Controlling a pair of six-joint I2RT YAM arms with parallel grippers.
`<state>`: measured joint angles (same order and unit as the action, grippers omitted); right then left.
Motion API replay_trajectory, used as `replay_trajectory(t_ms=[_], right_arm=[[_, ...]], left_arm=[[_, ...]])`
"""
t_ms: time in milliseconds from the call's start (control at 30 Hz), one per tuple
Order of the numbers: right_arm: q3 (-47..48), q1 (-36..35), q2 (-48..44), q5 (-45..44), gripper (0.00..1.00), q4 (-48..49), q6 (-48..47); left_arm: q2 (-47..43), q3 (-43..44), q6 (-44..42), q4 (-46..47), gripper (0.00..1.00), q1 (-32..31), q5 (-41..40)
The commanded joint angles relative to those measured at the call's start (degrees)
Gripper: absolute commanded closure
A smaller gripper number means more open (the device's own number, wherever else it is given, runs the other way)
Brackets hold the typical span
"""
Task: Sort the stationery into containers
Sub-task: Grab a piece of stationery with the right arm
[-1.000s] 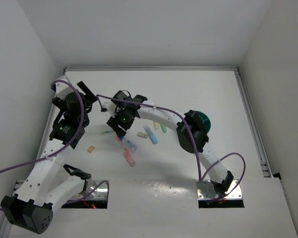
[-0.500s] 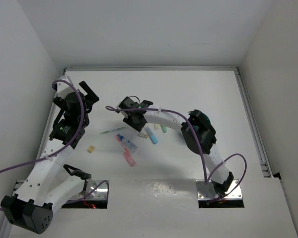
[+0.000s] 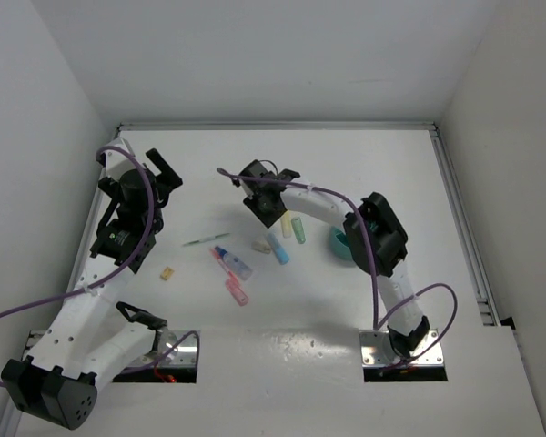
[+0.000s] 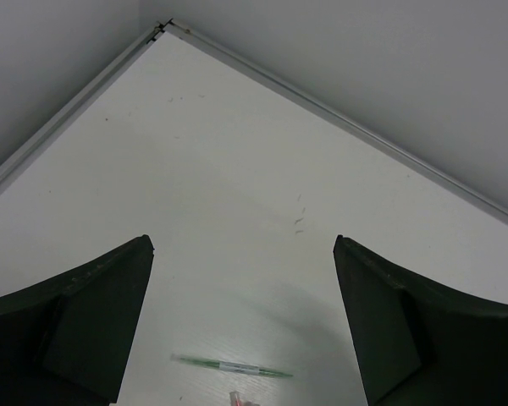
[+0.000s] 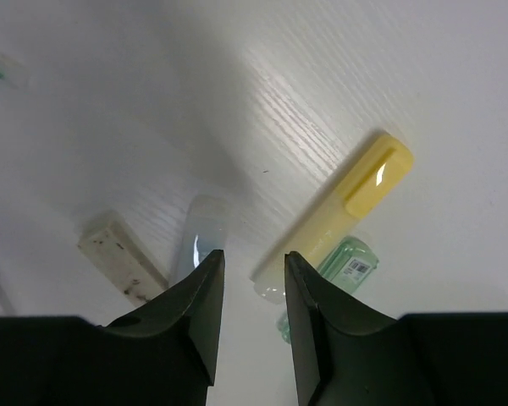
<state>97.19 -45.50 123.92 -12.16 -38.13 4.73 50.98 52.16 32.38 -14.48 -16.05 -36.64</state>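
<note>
My right gripper (image 3: 273, 215) (image 5: 254, 262) hovers over the stationery cluster, jaws open with a narrow gap and nothing between them. Just beyond its tips lie the yellow marker (image 5: 339, 207) (image 3: 287, 225), green marker (image 5: 345, 262) (image 3: 298, 229), light-blue marker (image 5: 203, 233) (image 3: 278, 249) and grey eraser (image 5: 118, 254) (image 3: 261, 245). Further left are the thin green pen (image 3: 205, 241) (image 4: 233, 366), clear-blue tube with blue tip (image 3: 230, 262), pink marker (image 3: 237, 290) and tiny yellow piece (image 3: 166, 273). The left gripper (image 3: 168, 173) (image 4: 244, 254) stands wide open and empty at the far left. The teal container (image 3: 339, 244) is partly hidden by the right arm.
A raised rail (image 3: 273, 127) runs along the table's far edge and another rail (image 3: 460, 218) along the right edge. White walls close in on three sides. The right arm's elbow (image 3: 378, 238) hangs over the tub.
The right gripper swung right, from beside the green pen to above the yellow marker, and its jaws narrowed. The right elbow shifted right too. The left jaws opened slightly wider.
</note>
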Motion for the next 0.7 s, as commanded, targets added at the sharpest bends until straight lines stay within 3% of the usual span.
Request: replay_trajectory(t_ms=[0,267,667], right_arm=[[1.1,3.4,-1.2,7.8,0.65,-0.6,4.1],[-0.1,4.7,-0.7,16.3,0.51,-0.6,4.1],[0.0,4.2,2.1,17.7,0.51,-1.9,2.9]], left_arm=[[-0.4,0.0,-0.4,2.2,0.06,0.1,0.3],[0.6,0.0,-0.4,2.2,0.06,0.1,0.9],[0.6,0.0,-0.9,2.2,0.06,0.1,1.4]])
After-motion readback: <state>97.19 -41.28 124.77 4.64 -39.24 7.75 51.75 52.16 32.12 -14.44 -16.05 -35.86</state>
